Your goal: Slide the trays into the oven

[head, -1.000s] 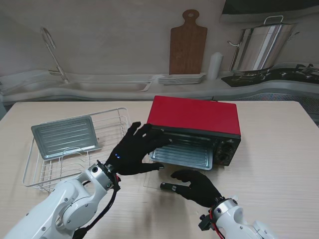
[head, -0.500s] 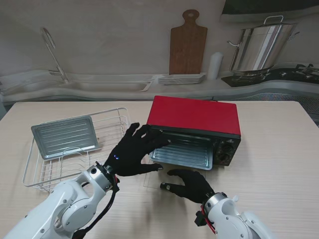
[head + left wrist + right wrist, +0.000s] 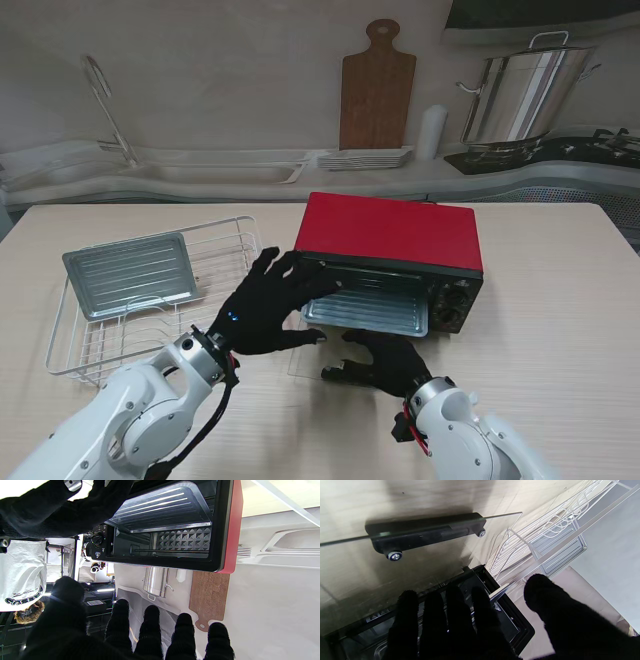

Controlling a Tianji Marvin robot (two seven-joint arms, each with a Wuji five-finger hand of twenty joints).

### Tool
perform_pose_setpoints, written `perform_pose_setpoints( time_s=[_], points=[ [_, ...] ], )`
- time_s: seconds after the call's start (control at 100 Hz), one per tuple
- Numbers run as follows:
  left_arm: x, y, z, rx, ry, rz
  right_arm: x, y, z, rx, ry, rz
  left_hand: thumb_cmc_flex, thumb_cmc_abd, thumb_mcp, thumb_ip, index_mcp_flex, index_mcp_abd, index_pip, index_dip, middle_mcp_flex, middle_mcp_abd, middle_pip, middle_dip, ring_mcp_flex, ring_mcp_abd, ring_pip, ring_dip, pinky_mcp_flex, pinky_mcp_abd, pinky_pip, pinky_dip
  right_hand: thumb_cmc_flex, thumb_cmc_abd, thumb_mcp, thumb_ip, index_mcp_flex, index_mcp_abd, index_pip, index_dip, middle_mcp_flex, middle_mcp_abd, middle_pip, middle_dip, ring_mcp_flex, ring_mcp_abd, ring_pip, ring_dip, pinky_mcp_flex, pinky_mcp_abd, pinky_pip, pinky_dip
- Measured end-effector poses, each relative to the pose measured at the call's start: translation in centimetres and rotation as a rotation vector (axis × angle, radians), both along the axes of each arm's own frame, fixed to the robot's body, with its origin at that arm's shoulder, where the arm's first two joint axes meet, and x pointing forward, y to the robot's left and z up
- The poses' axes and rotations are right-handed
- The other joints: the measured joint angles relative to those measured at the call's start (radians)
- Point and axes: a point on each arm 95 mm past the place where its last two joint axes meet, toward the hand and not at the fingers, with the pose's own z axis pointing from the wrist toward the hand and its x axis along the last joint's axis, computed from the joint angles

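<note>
The red oven point(image 3: 390, 232) stands mid-table with its glass door point(image 3: 305, 362) folded down flat towards me. A ribbed silver tray point(image 3: 368, 312) sticks partly out of the oven's mouth; the left wrist view shows the tray point(image 3: 162, 505) on its rails inside. My left hand point(image 3: 265, 305) is open, its fingers spread at the tray's left front corner. Over the door, my right hand point(image 3: 388, 362) is open and flat, its fingertips at the tray's front edge. A second silver tray point(image 3: 130, 272) lies in the white wire rack point(image 3: 70, 350) on the left.
The door's black handle point(image 3: 425, 532) is on the glass edge nearest me. The oven's knobs point(image 3: 452, 305) are on its right front. Behind the table run a sink counter, a wooden board point(image 3: 377, 88), stacked plates and a steel pot point(image 3: 520, 95).
My right hand has moved away from me towards the oven, and the tray has slid a little deeper in. The left hand has hardly moved.
</note>
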Motion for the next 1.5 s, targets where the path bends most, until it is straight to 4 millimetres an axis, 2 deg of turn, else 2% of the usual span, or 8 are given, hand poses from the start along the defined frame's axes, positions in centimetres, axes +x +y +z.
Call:
perform_pose_setpoints(
  time_s=[0.12, 0.16, 0.2, 0.33, 0.4, 0.86, 1.36, 1.5],
  points=[
    [0.0, 0.0, 0.0, 0.000, -0.001, -0.001, 0.1, 0.0, 0.1, 0.001, -0.007, -0.004, 0.000, 0.000, 0.000, 0.000, 0.000, 0.000, 0.000, 0.000, 0.000, 0.000, 0.000, 0.000, 0.000, 0.000, 0.000, 0.000, 0.000, 0.000, 0.000, 0.000, 0.000, 0.000, 0.000, 0.000, 0.000, -0.001, 0.000, 0.000, 0.000, -0.001, 0.001, 0.000, 0.000, 0.000, 0.023, 0.011, 0.004, 0.000, 0.012, 0.001],
    [0.0, 0.0, 0.0, 0.000, -0.001, -0.002, 0.1, 0.0, 0.1, 0.001, -0.007, -0.007, 0.000, 0.000, 0.000, 0.000, 0.000, 0.000, 0.000, 0.000, 0.000, 0.000, 0.000, 0.000, 0.000, 0.000, 0.000, 0.000, 0.000, 0.000, 0.000, 0.000, 0.000, 0.000, 0.000, 0.000, 0.000, -0.001, 0.001, 0.005, 0.000, -0.003, 0.030, 0.012, 0.000, 0.000, 0.023, 0.013, 0.004, 0.000, 0.016, 0.010],
    [0.0, -0.1, 0.0, 0.000, -0.001, -0.002, 0.1, 0.0, 0.1, 0.000, -0.006, -0.010, 0.000, 0.000, 0.000, 0.000, 0.000, 0.000, 0.000, 0.000, 0.000, 0.000, 0.000, 0.000, 0.000, 0.000, 0.000, 0.000, 0.000, 0.000, 0.000, 0.000, 0.000, 0.000, 0.000, 0.000, 0.000, -0.001, 0.001, 0.016, -0.010, -0.010, 0.083, 0.037, 0.000, 0.000, 0.027, 0.014, 0.006, 0.000, 0.022, 0.011],
    [0.0, -0.1, 0.0, 0.001, -0.001, -0.002, 0.3, 0.0, 0.3, 0.004, -0.006, -0.022, 0.000, 0.000, 0.000, 0.000, 0.000, 0.000, 0.000, 0.000, 0.000, 0.000, 0.000, 0.000, 0.000, 0.000, 0.000, 0.000, 0.000, 0.000, 0.000, 0.000, 0.000, 0.000, 0.000, 0.000, 0.000, -0.002, 0.001, 0.040, -0.144, -0.011, 0.342, 0.160, 0.000, 0.000, 0.039, 0.022, 0.007, 0.000, 0.024, 0.021],
    [0.0, -0.1, 0.0, 0.002, -0.001, -0.003, 0.5, 0.2, 0.4, 0.009, -0.003, -0.027, 0.000, 0.000, 0.000, 0.000, 0.000, 0.000, 0.000, 0.000, 0.000, 0.000, 0.000, 0.000, 0.000, 0.000, 0.000, 0.000, 0.000, 0.000, 0.000, 0.000, 0.000, 0.000, 0.000, 0.000, 0.000, -0.006, 0.001, 0.040, -0.156, -0.012, 0.378, 0.171, 0.000, 0.000, 0.039, 0.022, 0.007, 0.005, 0.024, 0.022],
    [0.2, -0.4, 0.1, 0.009, 0.002, -0.015, 2.2, 1.0, 1.3, 0.030, 0.005, -0.068, 0.000, 0.000, 0.000, 0.000, 0.000, 0.000, 0.000, 0.000, 0.000, 0.000, 0.000, 0.000, 0.000, 0.000, 0.000, 0.000, 0.000, 0.000, 0.000, 0.000, 0.000, 0.000, 0.000, 0.000, 0.000, -0.014, 0.002, 0.052, -0.157, -0.012, 0.418, 0.179, 0.000, 0.000, 0.054, 0.024, 0.013, 0.007, 0.028, 0.032],
    [0.5, -0.7, -0.1, 0.029, 0.011, -0.024, 4.1, 1.9, 1.6, 0.023, 0.016, -0.101, 0.000, 0.000, 0.000, 0.000, 0.000, 0.000, 0.000, 0.000, 0.000, 0.000, 0.000, 0.000, 0.000, 0.000, 0.000, 0.000, 0.000, 0.000, 0.000, 0.000, 0.000, 0.000, 0.000, 0.000, 0.000, -0.014, 0.014, 0.055, -0.157, -0.012, 0.421, 0.179, 0.003, 0.000, 0.055, 0.035, 0.017, 0.014, 0.038, 0.036],
    [0.5, -0.6, -0.1, 0.030, 0.011, -0.023, 4.7, 2.3, 1.6, 0.022, 0.013, -0.118, -0.001, 0.000, -0.010, 0.000, 0.000, 0.000, 0.000, 0.000, 0.000, 0.000, 0.000, 0.000, 0.000, 0.000, 0.000, 0.000, 0.000, 0.000, 0.000, 0.000, 0.000, 0.000, 0.000, 0.000, 0.024, -0.023, 0.033, 0.069, -0.153, -0.012, 0.454, 0.188, 0.003, 0.000, 0.078, 0.039, 0.020, 0.014, 0.050, 0.037]
  ],
)
